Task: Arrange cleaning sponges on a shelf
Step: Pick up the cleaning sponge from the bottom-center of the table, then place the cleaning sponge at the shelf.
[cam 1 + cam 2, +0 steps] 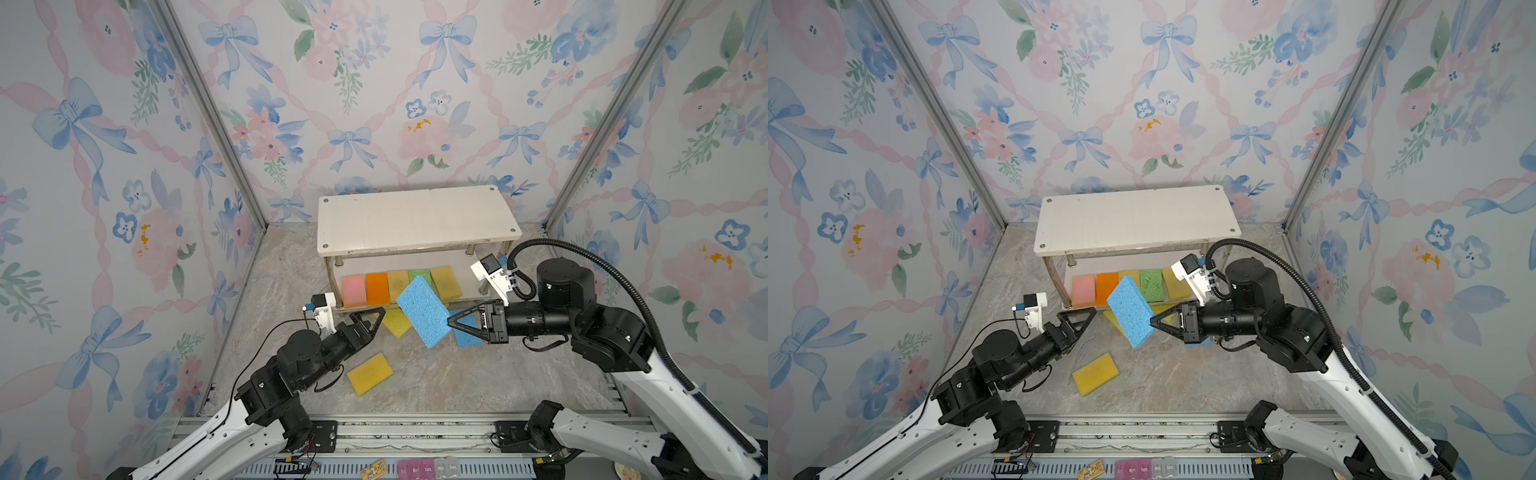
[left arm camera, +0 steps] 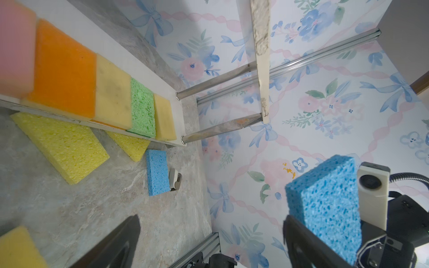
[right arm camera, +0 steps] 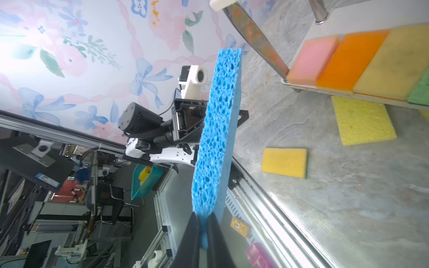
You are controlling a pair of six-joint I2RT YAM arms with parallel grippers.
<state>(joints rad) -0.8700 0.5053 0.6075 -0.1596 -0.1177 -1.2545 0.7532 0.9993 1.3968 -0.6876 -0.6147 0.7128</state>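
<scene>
My right gripper (image 1: 451, 322) (image 3: 203, 222) is shut on one edge of a blue sponge (image 1: 422, 311) (image 1: 1129, 311) (image 3: 218, 130), which hangs tilted in the air before the shelf (image 1: 415, 216). My left gripper (image 1: 376, 322) (image 2: 211, 220) is open and empty just left of that sponge, apart from it. The lower tier holds a row of pink (image 1: 353, 291), orange (image 1: 377, 287), mustard (image 1: 397, 284), green (image 1: 419, 274) and mustard (image 1: 445, 282) sponges. On the floor lie bright yellow sponges (image 2: 62, 146) (image 2: 130, 145), another blue one (image 2: 157, 171) and a mustard one (image 1: 370, 374).
A small grey clip (image 2: 174, 179) lies beside the blue floor sponge. The shelf's top board (image 1: 1133, 220) is bare. Flowered walls close in the left, right and back. A metal rail (image 1: 415, 430) runs along the front edge.
</scene>
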